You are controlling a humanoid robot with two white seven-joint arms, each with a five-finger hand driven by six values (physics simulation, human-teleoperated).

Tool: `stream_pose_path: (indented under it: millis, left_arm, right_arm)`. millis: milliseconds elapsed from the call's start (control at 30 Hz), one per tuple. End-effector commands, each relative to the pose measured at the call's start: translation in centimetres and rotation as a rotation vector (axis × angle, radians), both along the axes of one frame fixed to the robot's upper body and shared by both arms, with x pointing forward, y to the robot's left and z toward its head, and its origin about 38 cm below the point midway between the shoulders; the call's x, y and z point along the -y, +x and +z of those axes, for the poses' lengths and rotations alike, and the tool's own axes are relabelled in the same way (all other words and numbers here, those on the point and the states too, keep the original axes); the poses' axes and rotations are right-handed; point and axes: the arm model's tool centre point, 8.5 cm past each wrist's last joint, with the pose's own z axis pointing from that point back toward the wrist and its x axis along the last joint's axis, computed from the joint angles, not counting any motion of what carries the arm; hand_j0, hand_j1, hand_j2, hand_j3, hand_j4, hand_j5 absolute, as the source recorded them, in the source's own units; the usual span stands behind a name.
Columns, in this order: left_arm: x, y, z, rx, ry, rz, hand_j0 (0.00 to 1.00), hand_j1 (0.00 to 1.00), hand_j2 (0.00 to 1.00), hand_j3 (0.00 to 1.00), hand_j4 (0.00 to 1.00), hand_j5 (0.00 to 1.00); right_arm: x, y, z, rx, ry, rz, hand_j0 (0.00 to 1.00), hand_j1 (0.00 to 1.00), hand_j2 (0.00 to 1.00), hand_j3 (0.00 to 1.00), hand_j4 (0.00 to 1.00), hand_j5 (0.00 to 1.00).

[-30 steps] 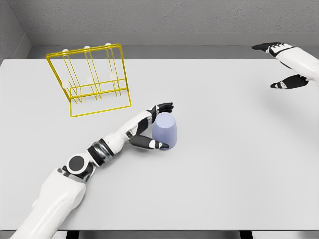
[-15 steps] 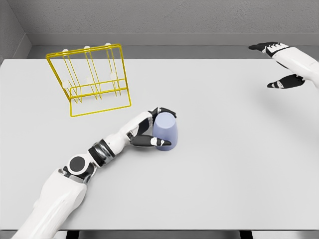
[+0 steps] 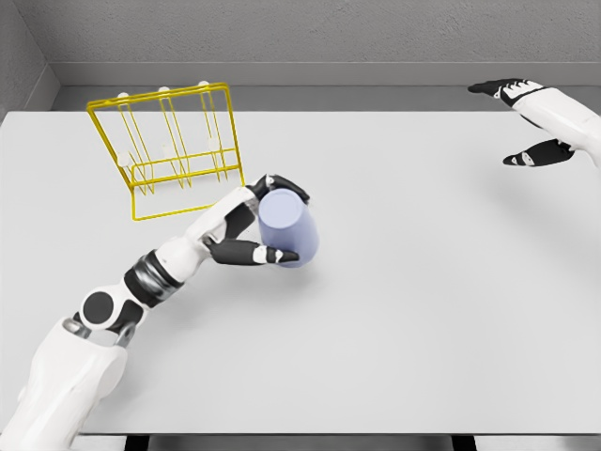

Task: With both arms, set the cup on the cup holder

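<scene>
My left hand grips a pale lavender cup, upside down and tilted, fingers wrapped over its base. Since a moment ago it has lifted left toward the yellow wire cup holder. My right hand hovers far right, fingers spread.

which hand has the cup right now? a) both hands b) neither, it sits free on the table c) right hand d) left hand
d: the left hand has its fingers wrapped around the cup, while the right hand hangs open far off at the table's right edge, holding nothing.
</scene>
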Motion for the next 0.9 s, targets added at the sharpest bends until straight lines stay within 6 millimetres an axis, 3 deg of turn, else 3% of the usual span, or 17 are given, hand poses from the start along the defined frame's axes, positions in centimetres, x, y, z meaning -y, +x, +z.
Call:
stream_pose_path:
  millis: [0,133,333,567,633,867]
  left_arm:
    - [-2.3,0.1,2.5,0.043,-0.027,0.016,0.39,0.39,0.39,0.39,0.39,0.39]
    - [-4.9,0.7,3.6,0.049,-0.026,0.044,0.39,0.39,0.39,0.39,0.39,0.39]
    - [-5.7,2.6,6.7,0.088,-0.018,0.046,0.39,0.39,0.39,0.39,0.39,0.39]
    - [-7.5,5.3,8.0,0.022,0.022,0.106,0.39,0.39,0.39,0.39,0.39,0.39]
    - [-7.8,5.7,9.0,0.040,0.016,0.114,0.39,0.39,0.39,0.39,0.39,0.39]
    - [-9.0,6.6,9.7,0.036,0.008,0.154,0.39,0.39,0.39,0.39,0.39,0.39]
  right_arm:
    - [0.1,0.0,0.1,0.002,0.007,-0.002,1.00,1.00,1.00,1.00,1.00,1.00]
    - [0.2,0.0,0.1,0.001,0.005,-0.004,1.00,1.00,1.00,1.00,1.00,1.00]
    - [0.0,0.0,0.1,0.001,0.006,-0.001,1.00,1.00,1.00,1.00,1.00,1.00]
    - [0.1,0.0,0.2,0.002,0.006,-0.003,1.00,1.00,1.00,1.00,1.00,1.00]
    - [0.2,0.0,0.1,0.001,0.005,-0.004,1.00,1.00,1.00,1.00,1.00,1.00]
    - [0.1,0.0,0.2,0.003,0.006,-0.002,1.00,1.00,1.00,1.00,1.00,1.00]
